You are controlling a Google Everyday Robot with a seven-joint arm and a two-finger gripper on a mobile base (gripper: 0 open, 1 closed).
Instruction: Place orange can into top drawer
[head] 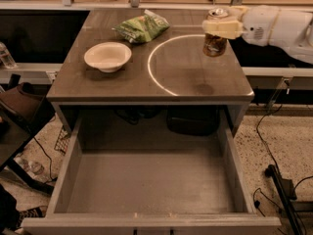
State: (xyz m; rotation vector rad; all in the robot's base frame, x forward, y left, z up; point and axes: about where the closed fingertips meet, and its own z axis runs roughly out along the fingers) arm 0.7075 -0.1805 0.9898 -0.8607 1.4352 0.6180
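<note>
The orange can (214,42) hangs upright in the air above the right part of the counter, its silver top showing and its shadow on the wood below. My gripper (219,27) comes in from the right on a white arm and is shut on the orange can near its top, with pale fingers (222,29) across it. The top drawer (146,180) is pulled fully open at the front of the cabinet, its grey floor bare, well below and in front of the can.
A white bowl (107,56) sits on the counter's left part. A green chip bag (142,27) lies at the back centre. A bright ring of light (161,62) marks the counter. Cables and a stand base lie on the floor at right.
</note>
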